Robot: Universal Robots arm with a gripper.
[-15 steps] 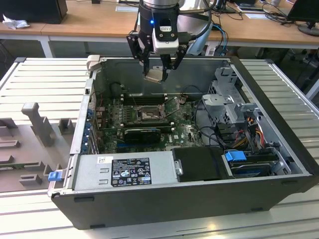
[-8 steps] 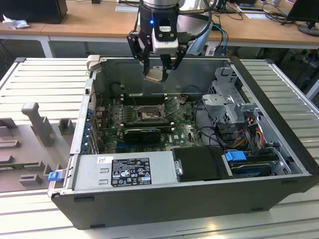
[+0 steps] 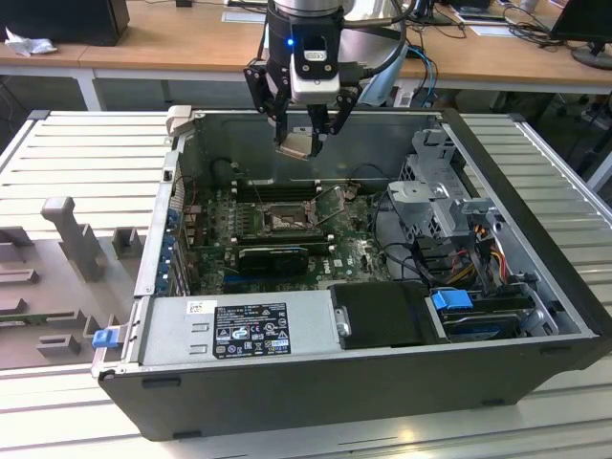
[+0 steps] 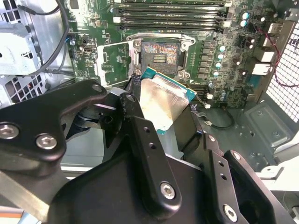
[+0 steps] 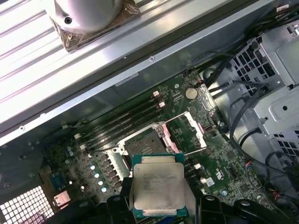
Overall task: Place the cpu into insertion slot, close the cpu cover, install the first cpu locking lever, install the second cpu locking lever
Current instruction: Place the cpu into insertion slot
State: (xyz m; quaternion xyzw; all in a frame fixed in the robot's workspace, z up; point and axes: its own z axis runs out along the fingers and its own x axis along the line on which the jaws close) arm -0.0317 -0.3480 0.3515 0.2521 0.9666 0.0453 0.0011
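We see the arm (image 3: 304, 19) come straight down over the open computer case (image 3: 382, 382), with the gripper (image 3: 302, 140) pointing downward and hanging above the motherboard (image 3: 359, 251), clear of it. Its fingers (image 4: 133, 116) are pinched narrowly on opposite edges of the cpu (image 4: 166, 100), so the chip sits between them at the very tip. In both wrist views the cpu (image 5: 159, 186) shows a silvery-grey square metal top with a thin green rim, slightly dulled and smudged, and it is held a little tilted. Below the gripper and well apart from the chip lies the insertion slot (image 4: 159, 56), uncovered, its dark pin field bare. Just beside the slot we see the cpu cover (image 4: 114, 60) swung open. The long memory slots (image 4: 173, 18) run beyond the socket.
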